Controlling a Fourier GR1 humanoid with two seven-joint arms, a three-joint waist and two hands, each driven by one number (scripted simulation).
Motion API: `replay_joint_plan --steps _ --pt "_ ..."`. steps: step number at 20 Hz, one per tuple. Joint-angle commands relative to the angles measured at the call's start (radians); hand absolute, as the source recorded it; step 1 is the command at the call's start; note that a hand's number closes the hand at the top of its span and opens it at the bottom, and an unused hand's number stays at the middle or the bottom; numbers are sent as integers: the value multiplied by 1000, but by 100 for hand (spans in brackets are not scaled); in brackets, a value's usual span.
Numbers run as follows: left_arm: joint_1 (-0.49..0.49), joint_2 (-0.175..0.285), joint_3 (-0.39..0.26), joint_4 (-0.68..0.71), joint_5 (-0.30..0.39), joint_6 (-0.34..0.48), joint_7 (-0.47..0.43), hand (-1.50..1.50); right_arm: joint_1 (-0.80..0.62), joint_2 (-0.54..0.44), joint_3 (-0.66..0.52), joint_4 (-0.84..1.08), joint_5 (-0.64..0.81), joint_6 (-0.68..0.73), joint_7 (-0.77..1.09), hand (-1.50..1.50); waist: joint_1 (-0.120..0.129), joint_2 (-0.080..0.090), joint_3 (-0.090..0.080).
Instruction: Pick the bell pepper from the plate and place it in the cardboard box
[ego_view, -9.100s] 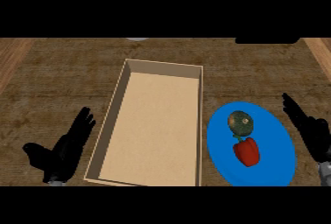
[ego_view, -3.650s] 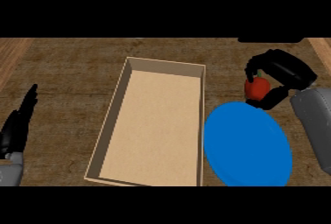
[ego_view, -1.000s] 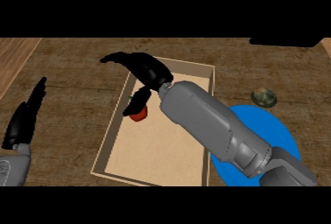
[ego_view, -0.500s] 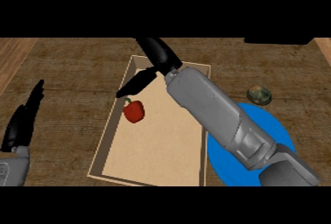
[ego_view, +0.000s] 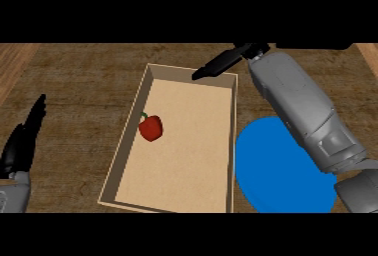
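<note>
Bell pepper (ego_view: 150, 128) lies inside the cardboard box (ego_view: 230, 150), on its floor by the left wall, nothing touching it. Right hand (ego_view: 221, 62) hangs over the box's far rim, fingers straight and spread, holding nothing. Best move from here, I'd say: lift up and away so the forearm clears the box wall, no nudging. Left hand (ego_view: 22, 142) rests open at the left edge of the tabletop (ego_view: 81, 80). Count: one pepper, one box, one blue plate (ego_view: 273, 170), bare where it shows, two hands
</note>
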Motion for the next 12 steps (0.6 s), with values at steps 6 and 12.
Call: replay_joint_plan --steps 6,12 --pt "9 -36 -33 -15 -34 22 -1 0 -21 -243 -74 200 25 237 -155 -150 24 13 1" --pt "-18 -22 -22 -37 -19 0 33 0 24 -320 -18 257 120 348 -285 -150 30 15 2"
